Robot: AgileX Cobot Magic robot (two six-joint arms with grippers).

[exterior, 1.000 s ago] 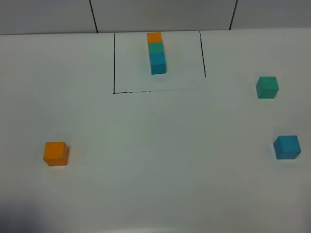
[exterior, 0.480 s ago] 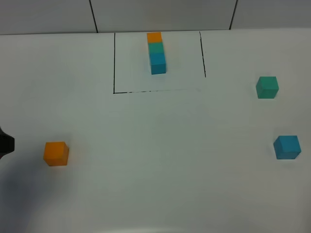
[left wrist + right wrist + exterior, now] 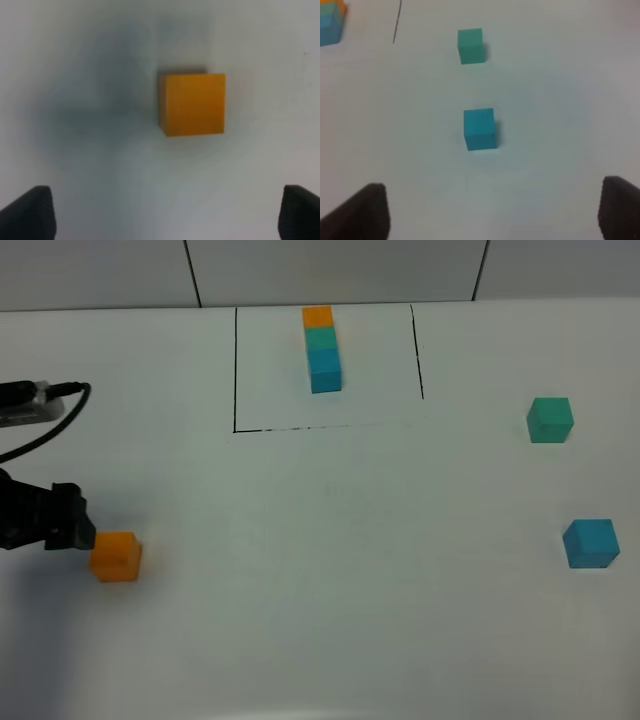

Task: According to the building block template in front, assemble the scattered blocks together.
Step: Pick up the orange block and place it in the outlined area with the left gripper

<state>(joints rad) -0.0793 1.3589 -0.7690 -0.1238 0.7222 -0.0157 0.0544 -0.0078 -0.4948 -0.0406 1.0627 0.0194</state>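
The building block template (image 3: pixel 322 348), a row of orange, teal-green and blue cubes, stands inside a thin black frame at the back centre; its end also shows in the right wrist view (image 3: pixel 330 22). Of the scattered blocks, the orange cube (image 3: pixel 116 556) (image 3: pixel 193 104) lies front left. My left gripper (image 3: pixel 78 523) (image 3: pixel 165 215) is open just left of it, not touching. The teal-green cube (image 3: pixel 550 420) (image 3: pixel 470 45) and blue cube (image 3: pixel 590 543) (image 3: pixel 479 129) lie at the right. My right gripper (image 3: pixel 490 210) is open, short of the blue cube, and out of the exterior view.
The white table (image 3: pixel 330 540) is bare between the cubes. A black cable (image 3: pixel 50 420) trails from the left arm at the left edge. A tiled wall (image 3: pixel 330 270) rises behind the table's back edge.
My left arm has come in from the left edge and now sits right beside the orange cube. All cubes and the template stay where they were.
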